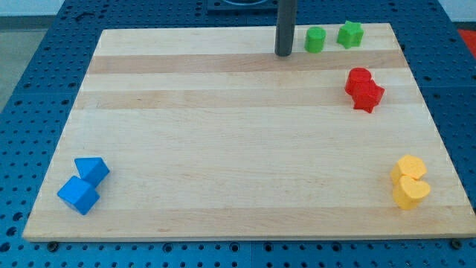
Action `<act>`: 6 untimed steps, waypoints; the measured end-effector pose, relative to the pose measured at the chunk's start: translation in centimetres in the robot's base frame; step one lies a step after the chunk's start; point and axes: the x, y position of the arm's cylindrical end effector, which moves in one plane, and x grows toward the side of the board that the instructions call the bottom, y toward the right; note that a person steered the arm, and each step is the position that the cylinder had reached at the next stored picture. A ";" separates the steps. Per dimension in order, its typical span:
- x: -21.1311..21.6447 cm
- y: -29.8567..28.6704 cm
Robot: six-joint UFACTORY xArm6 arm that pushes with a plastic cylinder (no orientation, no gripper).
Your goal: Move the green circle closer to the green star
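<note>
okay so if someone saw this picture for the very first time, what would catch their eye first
Probably the dark rod coming down at the view's top centre, my tip resting just left of the green circle, with the green star a small gap further right. Next come the bright pairs on the pale wooden board: two red blocks at the right edge, two yellow blocks at the lower right, and two blue blocks at the lower left.
</note>
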 end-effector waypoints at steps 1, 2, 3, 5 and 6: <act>-1.5 1.7; -1.9 4.3; -1.8 5.6; -1.5 6.3; -0.1 5.9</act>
